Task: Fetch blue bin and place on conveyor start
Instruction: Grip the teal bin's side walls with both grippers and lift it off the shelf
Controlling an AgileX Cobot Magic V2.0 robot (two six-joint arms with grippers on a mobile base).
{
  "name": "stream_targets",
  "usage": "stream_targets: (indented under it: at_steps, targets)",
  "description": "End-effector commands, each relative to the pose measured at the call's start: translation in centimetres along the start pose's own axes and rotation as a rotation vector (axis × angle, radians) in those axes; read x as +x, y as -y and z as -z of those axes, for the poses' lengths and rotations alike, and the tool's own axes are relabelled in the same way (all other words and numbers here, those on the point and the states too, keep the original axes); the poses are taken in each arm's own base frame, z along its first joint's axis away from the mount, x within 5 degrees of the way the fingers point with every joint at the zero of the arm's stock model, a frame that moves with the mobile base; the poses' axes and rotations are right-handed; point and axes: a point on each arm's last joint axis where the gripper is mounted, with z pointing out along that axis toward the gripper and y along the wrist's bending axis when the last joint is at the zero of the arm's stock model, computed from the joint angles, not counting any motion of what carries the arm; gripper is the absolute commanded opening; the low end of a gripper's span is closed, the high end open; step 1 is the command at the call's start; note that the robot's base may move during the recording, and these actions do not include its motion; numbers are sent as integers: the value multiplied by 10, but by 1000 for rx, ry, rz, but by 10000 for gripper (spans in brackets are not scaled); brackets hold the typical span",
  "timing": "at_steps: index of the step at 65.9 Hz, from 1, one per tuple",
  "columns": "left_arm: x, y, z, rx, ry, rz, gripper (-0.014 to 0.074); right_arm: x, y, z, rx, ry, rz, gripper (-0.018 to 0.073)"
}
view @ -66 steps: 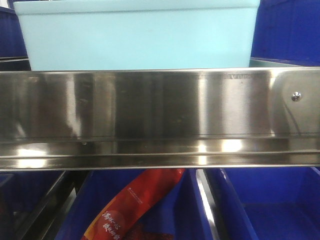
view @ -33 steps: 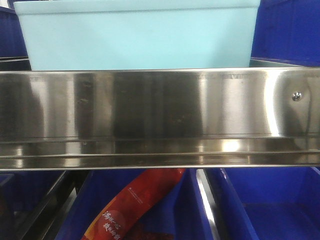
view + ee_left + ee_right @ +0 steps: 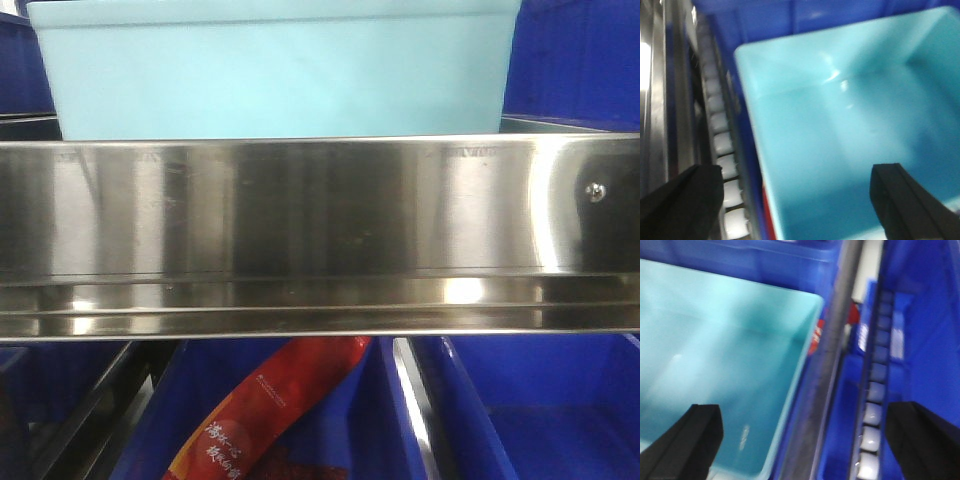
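The blue bin (image 3: pixel 275 75) is a pale turquoise rectangular tub with smooth, slightly tapered walls and a thick flat rim. It stands upright and level behind the stainless-steel shelf rail (image 3: pixel 320 210), between dark blue crates (image 3: pixel 575 60). What shows of its inside is empty.

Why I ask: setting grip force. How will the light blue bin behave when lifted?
What shows of the blue bin in both wrist views looks empty, so it is probably light. Its smooth, glossy walls may slip when gripped. The straight walls and flat rim suggest it is stiff, not floppy.
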Motion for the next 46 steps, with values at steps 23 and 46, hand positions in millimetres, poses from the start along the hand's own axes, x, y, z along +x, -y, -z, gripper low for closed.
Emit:
stream_targets:
  at_steps: [23, 46]
  targets:
    - [4, -6, -109, -40, -253, 25, 494, 0, 3, -123, 32, -237, -7, 558]
    - [16, -19, -145, -64, -342, 68, 461, 13, 4, -165, 34, -324, -28, 468]
